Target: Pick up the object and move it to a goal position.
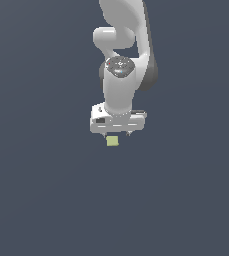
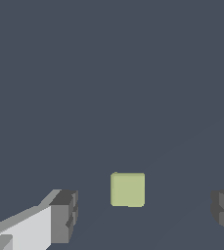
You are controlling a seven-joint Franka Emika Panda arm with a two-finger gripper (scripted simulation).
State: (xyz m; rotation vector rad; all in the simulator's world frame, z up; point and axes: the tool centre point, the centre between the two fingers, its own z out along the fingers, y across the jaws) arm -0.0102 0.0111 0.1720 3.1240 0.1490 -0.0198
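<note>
A small pale yellow-green cube (image 1: 112, 141) lies on the dark grey floor. In the exterior view it shows just below the white gripper (image 1: 116, 134), a little toward that view's left. In the wrist view the cube (image 2: 127, 189) lies between the two dark fingertips (image 2: 64, 215), apart from both and closer to one of them. The gripper (image 2: 144, 212) is open wide and holds nothing. The white arm stands upright above the cube.
A plain dark grey floor (image 1: 46, 200) fills both views. No other objects show.
</note>
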